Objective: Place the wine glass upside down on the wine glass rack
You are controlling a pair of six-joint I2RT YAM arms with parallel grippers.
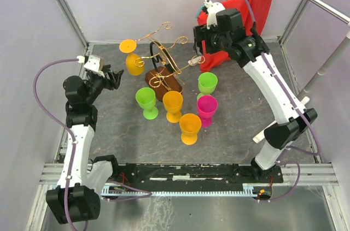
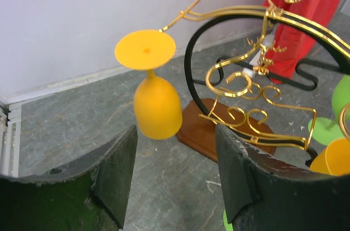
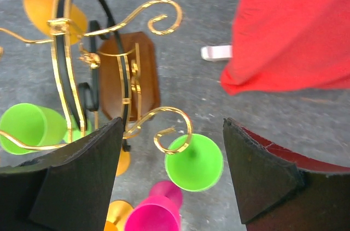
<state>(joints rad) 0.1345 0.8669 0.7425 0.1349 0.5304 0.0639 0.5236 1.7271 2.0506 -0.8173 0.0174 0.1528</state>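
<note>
An orange wine glass (image 1: 133,63) hangs upside down, its foot caught in an upper left scroll arm of the gold wire wine glass rack (image 1: 164,59). In the left wrist view its bowl (image 2: 157,108) hangs just beyond my fingertips, touching neither. My left gripper (image 1: 116,76) (image 2: 175,179) is open and holds nothing. My right gripper (image 1: 198,42) (image 3: 172,173) is open above the rack's right side. A gold scroll arm (image 3: 170,128) shows between its fingers with no contact seen. The rack's brown wooden base (image 3: 128,72) stands on the table.
Upright glasses stand in front of the rack: green (image 1: 146,102), orange (image 1: 173,105), orange (image 1: 190,128), pink (image 1: 206,108) and green (image 1: 207,83) (image 3: 194,161). A red cloth (image 1: 240,15) (image 3: 290,23) lies at the back right. Frame posts and walls ring the table.
</note>
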